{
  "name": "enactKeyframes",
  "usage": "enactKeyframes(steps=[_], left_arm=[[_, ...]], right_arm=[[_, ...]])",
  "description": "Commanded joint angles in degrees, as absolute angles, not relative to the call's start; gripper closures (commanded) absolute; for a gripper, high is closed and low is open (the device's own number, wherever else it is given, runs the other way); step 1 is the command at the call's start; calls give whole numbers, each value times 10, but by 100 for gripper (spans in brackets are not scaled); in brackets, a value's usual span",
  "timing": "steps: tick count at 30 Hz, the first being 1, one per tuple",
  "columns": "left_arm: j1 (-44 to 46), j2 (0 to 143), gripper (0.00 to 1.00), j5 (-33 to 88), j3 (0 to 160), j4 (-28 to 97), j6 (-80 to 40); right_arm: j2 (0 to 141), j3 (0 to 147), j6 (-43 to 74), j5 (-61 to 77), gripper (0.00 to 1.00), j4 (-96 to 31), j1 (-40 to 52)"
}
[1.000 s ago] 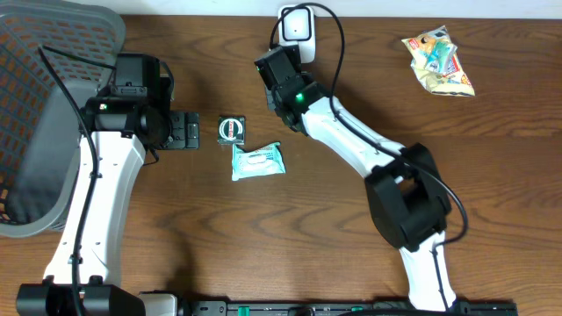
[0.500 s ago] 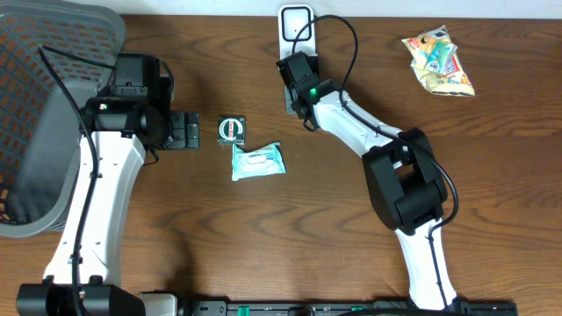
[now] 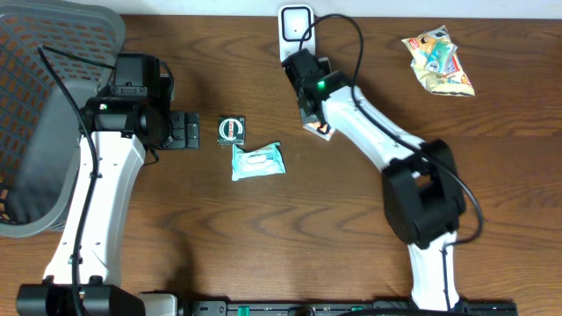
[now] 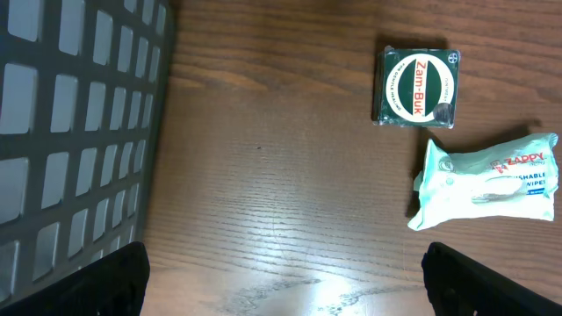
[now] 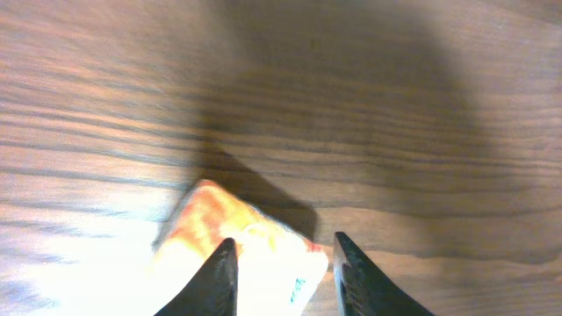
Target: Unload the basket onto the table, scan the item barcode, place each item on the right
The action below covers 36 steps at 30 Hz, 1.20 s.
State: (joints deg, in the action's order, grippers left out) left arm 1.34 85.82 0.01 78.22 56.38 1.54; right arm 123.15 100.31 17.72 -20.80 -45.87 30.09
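Right gripper [image 5: 284, 241]: my fingers narrow, apart, clamping nothing. Orange-white packet [image 5: 211, 219] flat on table right under my tips, one corner in gap, body slanting off beneath one finger. Packet lies just short of scanner [image 3: 296, 22], on my side. Left gripper [image 4: 283, 268] wide, empty, well apart from scanner. I am nearer.
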Motion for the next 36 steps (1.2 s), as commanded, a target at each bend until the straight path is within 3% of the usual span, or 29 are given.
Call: enactKeyframes(steps=[1,4,7,16,36], left_arm=[[14,861,2,-5,778,564,19],[14,861,2,-5,778,564,19],[14,861,2,-5,778,564,19],[14,861,2,-5,778,564,19],[14,861,2,-5,778,564,19]], right_arm=[[1192,1004,171,-110,63,-464,304],[1201,1003,171,-70,69,-463,305],[1220,1003,171,-69,99,-441,305],[1298,1003,171,-73,99,-378,302],[1191,1004,171,-294,99,-584,302]])
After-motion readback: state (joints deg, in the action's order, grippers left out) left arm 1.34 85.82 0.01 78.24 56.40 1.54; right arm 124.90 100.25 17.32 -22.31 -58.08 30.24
